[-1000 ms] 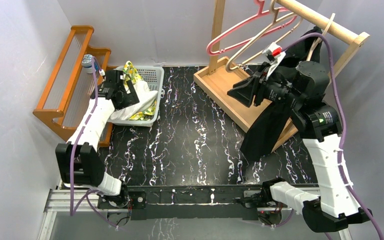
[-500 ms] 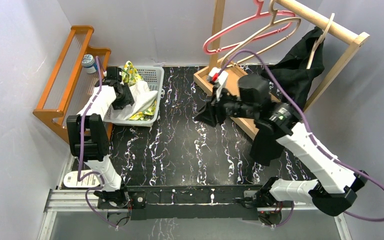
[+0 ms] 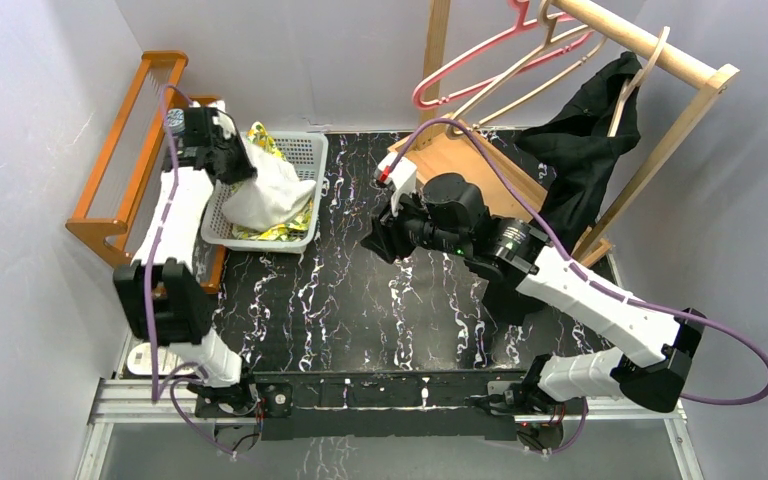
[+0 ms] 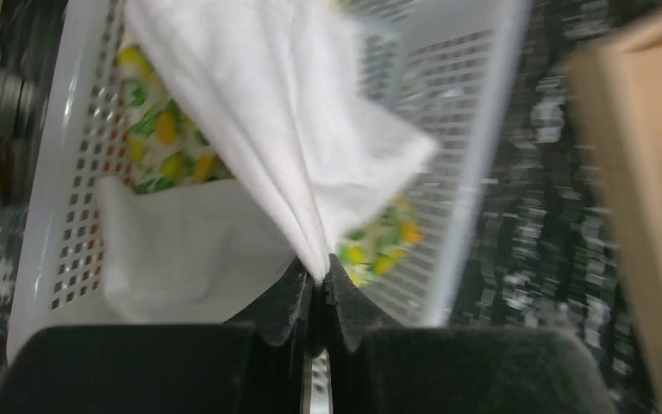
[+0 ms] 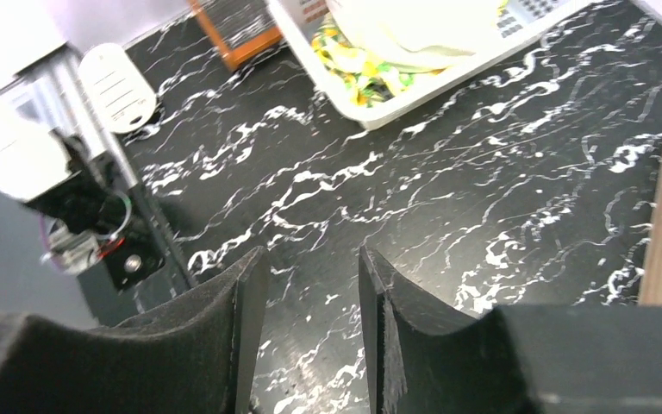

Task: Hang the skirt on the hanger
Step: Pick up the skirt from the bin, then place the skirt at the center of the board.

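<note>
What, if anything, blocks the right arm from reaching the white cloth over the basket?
Probably nothing, so likely yes. The right gripper is open over the table, facing the basket, with only bare tabletop between. The left gripper pinches the white cloth above the basket, so its hanging folds are exposed.

Left end effector (image 4: 317,278) pinched closed, arm reaching forward; right end effector (image 5: 310,259) parted, arm extended leftward.
</note>
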Tool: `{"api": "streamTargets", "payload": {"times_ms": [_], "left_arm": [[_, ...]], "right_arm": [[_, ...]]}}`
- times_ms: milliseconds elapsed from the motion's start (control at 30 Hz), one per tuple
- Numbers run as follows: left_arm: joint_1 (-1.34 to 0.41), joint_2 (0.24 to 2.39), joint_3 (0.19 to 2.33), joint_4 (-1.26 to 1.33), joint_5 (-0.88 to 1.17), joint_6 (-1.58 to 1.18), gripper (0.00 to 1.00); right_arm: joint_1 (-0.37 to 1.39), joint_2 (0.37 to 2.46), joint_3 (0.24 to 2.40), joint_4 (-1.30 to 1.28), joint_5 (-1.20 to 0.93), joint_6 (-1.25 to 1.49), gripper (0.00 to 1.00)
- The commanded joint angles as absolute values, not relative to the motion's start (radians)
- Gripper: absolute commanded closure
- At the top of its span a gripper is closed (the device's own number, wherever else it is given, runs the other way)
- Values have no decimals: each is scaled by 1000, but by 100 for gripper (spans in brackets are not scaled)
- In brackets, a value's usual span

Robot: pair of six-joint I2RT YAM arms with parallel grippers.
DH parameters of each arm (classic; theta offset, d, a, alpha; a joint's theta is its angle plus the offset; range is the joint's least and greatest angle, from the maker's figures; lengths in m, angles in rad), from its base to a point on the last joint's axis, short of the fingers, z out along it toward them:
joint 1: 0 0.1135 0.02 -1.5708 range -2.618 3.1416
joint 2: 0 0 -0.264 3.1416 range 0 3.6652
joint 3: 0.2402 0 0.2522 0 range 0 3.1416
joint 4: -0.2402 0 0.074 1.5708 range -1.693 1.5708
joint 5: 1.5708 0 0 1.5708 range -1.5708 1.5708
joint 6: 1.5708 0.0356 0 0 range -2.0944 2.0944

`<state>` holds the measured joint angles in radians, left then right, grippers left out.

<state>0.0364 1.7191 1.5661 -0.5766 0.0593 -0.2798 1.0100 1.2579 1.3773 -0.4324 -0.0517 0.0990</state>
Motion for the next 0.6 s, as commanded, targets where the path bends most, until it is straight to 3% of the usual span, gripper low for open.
{"api": "streamTargets", "payload": {"times_ms": [0,367,567], "left_arm": [[37,1400,1577,-410,396,-280,100],[15,1222,1631,-137,819,-454,100],[-98,1142,1497,-63,979,-499,100]], "right_arm": [[1014,1233,1349,-257,114,141,48],[1013,1257,1451,-308,299,221,39],[1013,1176,1403,-289,334,217,38]]}}
